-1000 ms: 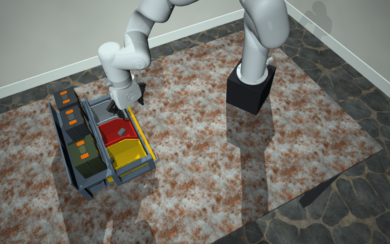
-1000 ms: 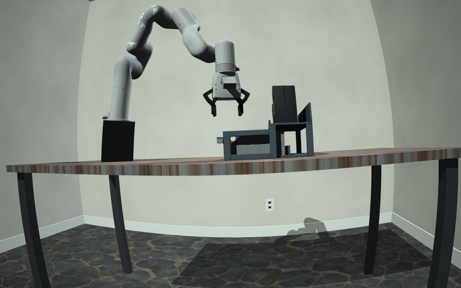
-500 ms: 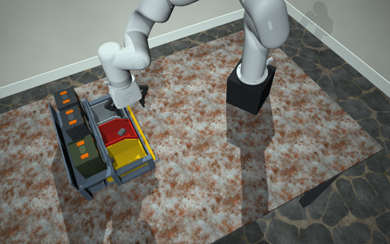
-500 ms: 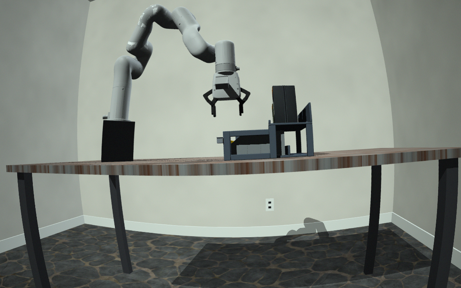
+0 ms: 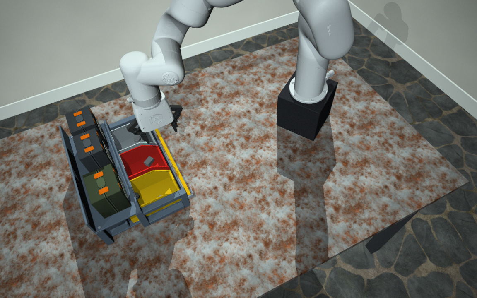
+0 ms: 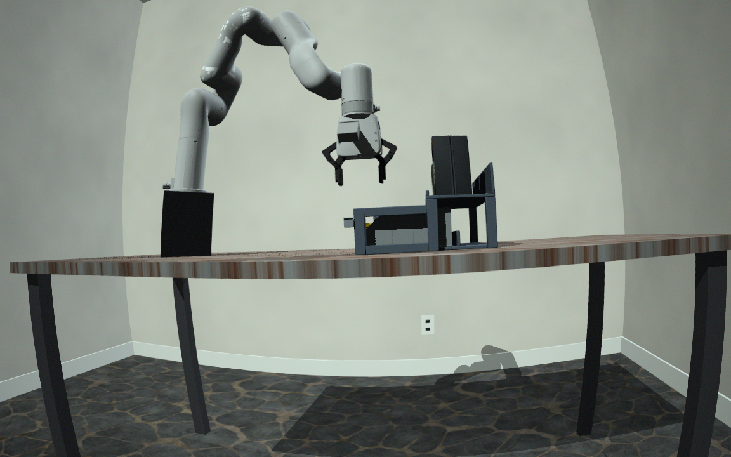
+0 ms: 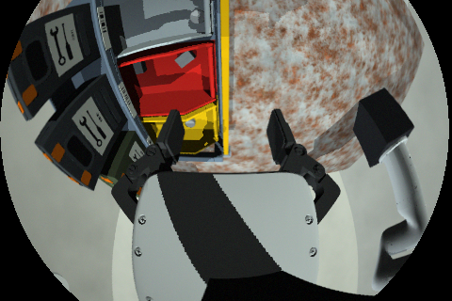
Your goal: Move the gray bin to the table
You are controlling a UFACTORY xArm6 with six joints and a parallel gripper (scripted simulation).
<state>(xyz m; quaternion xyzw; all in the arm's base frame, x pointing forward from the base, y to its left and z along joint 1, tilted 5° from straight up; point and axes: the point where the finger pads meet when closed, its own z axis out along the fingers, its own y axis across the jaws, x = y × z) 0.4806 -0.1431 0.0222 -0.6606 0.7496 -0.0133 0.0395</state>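
Observation:
The gray open bin stands in the lower front level of the shelf, at one end of the bin row. Two small round parts show inside it in the wrist view. The red bin with a gray block in it stands beside it, then the yellow bin. My gripper is open and empty, pointing down, well above the shelf's front part. In the top view its hand and one finger hide part of the gray bin.
A yellow strip runs along the shelf front. Two black cases and a green case stand on the higher rear level. My arm's black base block stands on the table.

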